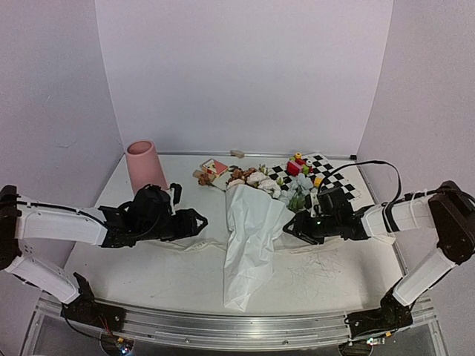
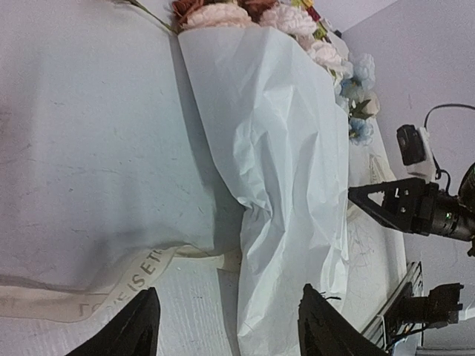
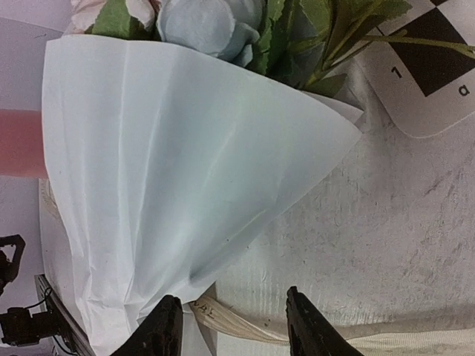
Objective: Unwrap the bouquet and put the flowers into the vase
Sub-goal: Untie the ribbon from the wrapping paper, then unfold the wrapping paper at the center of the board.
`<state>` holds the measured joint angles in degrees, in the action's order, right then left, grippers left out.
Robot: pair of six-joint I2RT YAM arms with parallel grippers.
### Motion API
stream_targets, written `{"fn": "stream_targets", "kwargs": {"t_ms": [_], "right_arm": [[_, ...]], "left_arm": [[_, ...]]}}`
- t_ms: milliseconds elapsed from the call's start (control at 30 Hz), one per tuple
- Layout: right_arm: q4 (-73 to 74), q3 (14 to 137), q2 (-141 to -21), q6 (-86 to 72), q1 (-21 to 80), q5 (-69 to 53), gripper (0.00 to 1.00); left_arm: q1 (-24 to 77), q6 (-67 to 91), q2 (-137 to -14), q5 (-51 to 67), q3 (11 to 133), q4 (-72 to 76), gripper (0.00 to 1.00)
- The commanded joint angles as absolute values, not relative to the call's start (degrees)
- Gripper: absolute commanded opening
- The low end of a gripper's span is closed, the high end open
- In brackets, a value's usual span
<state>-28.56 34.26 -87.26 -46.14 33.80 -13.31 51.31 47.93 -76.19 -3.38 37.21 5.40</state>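
The bouquet lies in mid-table, a white paper cone with its narrow end towards the arms. The flowers, pink, white, blue and brown, stick out of the far end. A cream ribbon runs flat over the table into the paper's waist. My left gripper is low at the bouquet's left side, open, with nothing between its fingers. My right gripper is at the right side, open, straddling the ribbon beside the paper. The pink vase stands upright at the back left.
A black-and-white checkered mat with small coloured toy blocks lies at the back right, behind the flowers. A small card lies at the back centre. White walls close in the table on three sides.
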Motion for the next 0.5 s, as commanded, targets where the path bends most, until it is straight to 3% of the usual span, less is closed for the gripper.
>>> {"fn": "stream_targets", "kwargs": {"t_ms": [0,467], "right_arm": [[-30.79,37.07,-89.14,-48.54,33.93,-12.43,0.49],[-31.61,39.13,-92.93,-50.64,33.93,-11.32,0.5]], "left_arm": [[53.82,45.79,-82.01,-0.19,43.32,8.96,0.62],[55.63,43.79,-93.27,3.02,50.41,9.03,0.57]]}}
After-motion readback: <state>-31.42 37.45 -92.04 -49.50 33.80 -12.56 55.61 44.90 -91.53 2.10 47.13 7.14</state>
